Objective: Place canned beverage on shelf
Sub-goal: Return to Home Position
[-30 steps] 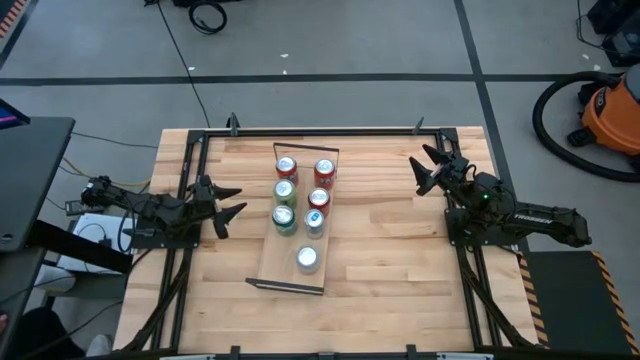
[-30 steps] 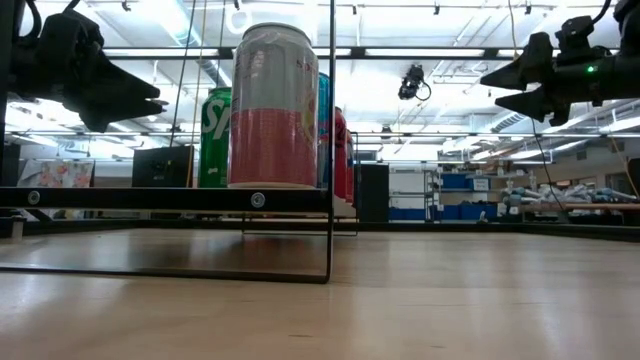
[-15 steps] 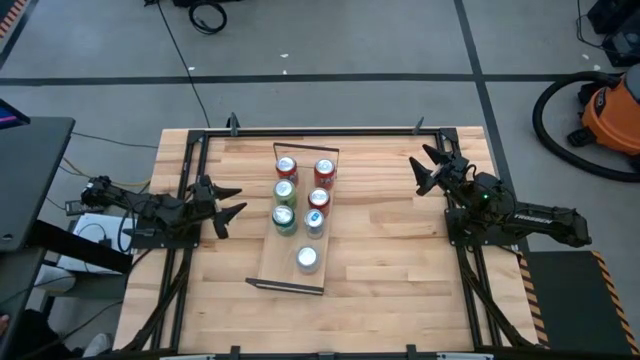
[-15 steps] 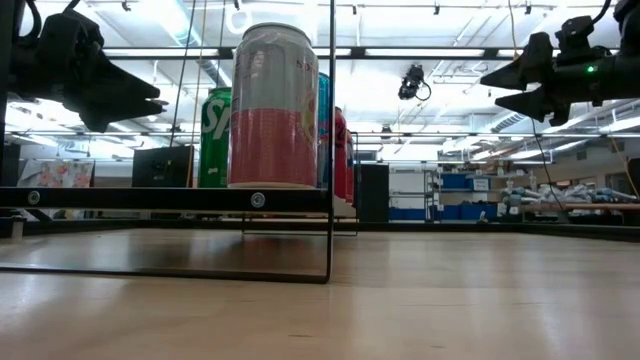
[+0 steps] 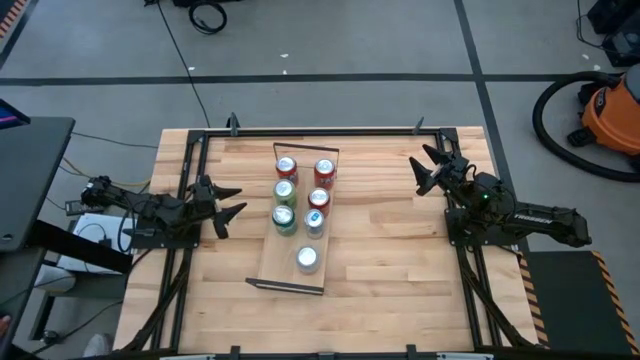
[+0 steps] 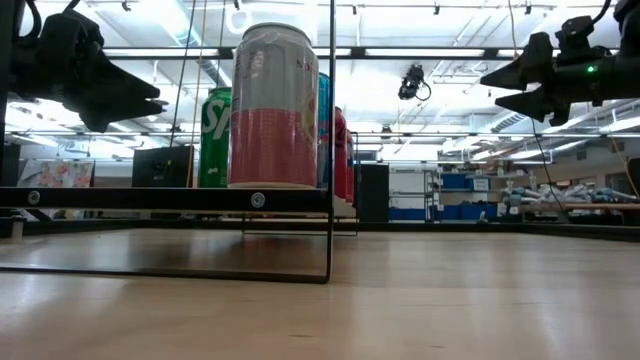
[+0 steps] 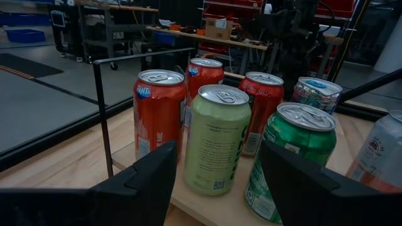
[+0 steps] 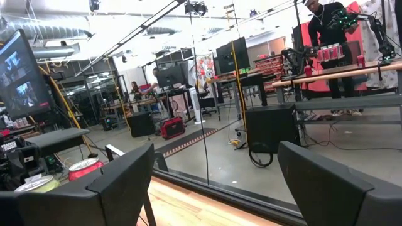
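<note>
High view, shelf: I see the shelf point(image 5: 279, 266) mid-tabletop point(image 5: 390, 260). Its long axis runs from the far edge toward the near edge, and the near end is skewed slightly toward the left arm's side. A thin black wire frame closes each short end.
Cans: seven stand upright on the plank, in two files along its length. Three pairs start at the far end, and the orange-white can point(image 5: 306, 259) stands alone nearer the near end with bare wood beside it.
Left file: from my left wrist view I read an orange Fanta can point(image 7: 160, 113), a pale green can point(image 7: 217, 139) and a green can point(image 7: 292, 160), side by side along the shelf's near rim.
Low view: the plank sits raised off the tabletop on its wire frame. The orange-white can is foremost and the green can shows just behind it.
Left hand: the left hand point(image 5: 236, 200) hovers over the tabletop's left edge, pointing at the shelf's long side. Its fingers are spread with nothing between them.
Right hand: the right hand point(image 5: 418, 173) is raised over the right far part of the tabletop, well apart from the shelf. Its fingers are spread wide and hold nothing.
</note>
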Motion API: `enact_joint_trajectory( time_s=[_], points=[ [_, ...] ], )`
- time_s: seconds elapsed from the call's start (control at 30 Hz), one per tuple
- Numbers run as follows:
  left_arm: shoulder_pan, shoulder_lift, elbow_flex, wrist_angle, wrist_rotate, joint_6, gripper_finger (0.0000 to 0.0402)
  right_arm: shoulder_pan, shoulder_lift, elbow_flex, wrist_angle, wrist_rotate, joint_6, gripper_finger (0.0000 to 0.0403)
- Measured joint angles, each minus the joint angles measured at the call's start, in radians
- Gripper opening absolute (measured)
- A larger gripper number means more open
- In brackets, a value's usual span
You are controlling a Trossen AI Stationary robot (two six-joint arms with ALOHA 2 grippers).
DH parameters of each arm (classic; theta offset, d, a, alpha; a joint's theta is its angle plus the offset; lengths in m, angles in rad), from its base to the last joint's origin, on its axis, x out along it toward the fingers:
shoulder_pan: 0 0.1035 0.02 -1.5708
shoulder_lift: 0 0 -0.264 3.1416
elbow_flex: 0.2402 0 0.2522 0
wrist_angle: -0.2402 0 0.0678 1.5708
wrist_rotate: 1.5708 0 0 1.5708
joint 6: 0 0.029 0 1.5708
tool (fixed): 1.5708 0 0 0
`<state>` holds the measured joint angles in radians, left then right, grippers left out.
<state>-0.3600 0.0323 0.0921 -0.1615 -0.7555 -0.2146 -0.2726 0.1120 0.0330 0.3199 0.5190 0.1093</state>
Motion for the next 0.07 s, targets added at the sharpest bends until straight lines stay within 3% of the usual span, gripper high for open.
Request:
enact_joint_trajectory(
  time_s=[0.07],
  points=[
    [0.0,0.0,0.0,0.0,0.0,0.0,0.0238,0.0,0.0,0.0,0.0,0.0,0.0,0.0348]
  ],
)
